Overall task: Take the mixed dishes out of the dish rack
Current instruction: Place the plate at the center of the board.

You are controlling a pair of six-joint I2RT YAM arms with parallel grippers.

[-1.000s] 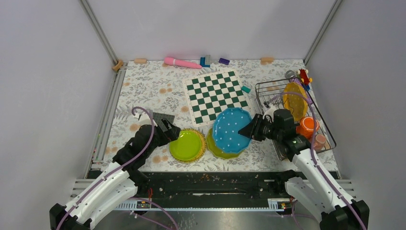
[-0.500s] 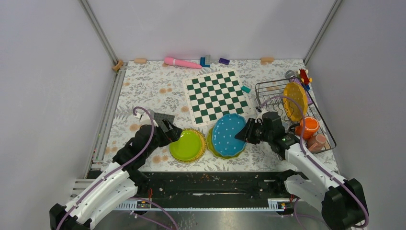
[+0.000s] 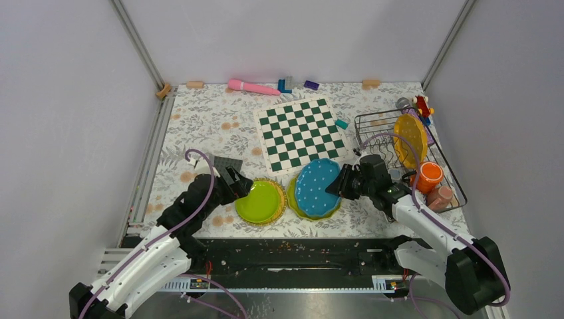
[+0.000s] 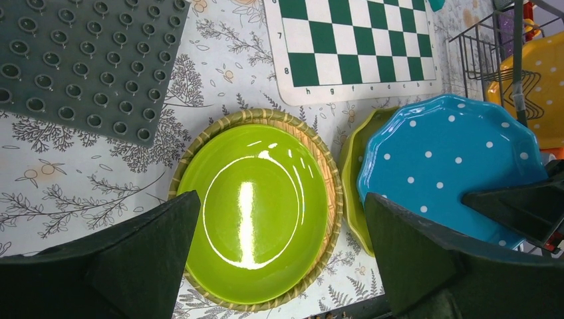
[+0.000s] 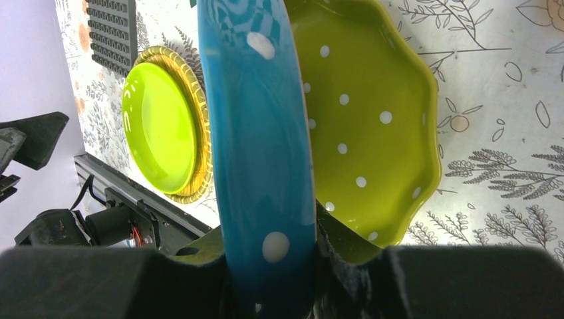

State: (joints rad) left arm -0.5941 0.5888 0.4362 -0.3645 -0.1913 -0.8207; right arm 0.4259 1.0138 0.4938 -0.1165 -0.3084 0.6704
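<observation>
1. The right gripper is clamped on the rim of a teal white-dotted scalloped plate, one finger on each face
2. That plate is held tilted over a yellow-green white-dotted scalloped plate lying flat on the flowered table cover, near the front edge; whether the two plates touch cannot be told
3. Just right of the gripper stands the dark wire dish rack, holding an upright orange-yellow dotted scalloped plate, an orange cup and a pink cup
4. The left gripper has its jaws wide apart and holds nothing; it hovers at the left rim of a lime-green round plate, which sits in a straw-coloured woven-edged plate
5. A grey studded baseplate lies just beyond the left gripper
6. A green-and-white chessboard lies flat further back, in the middle
</observation>
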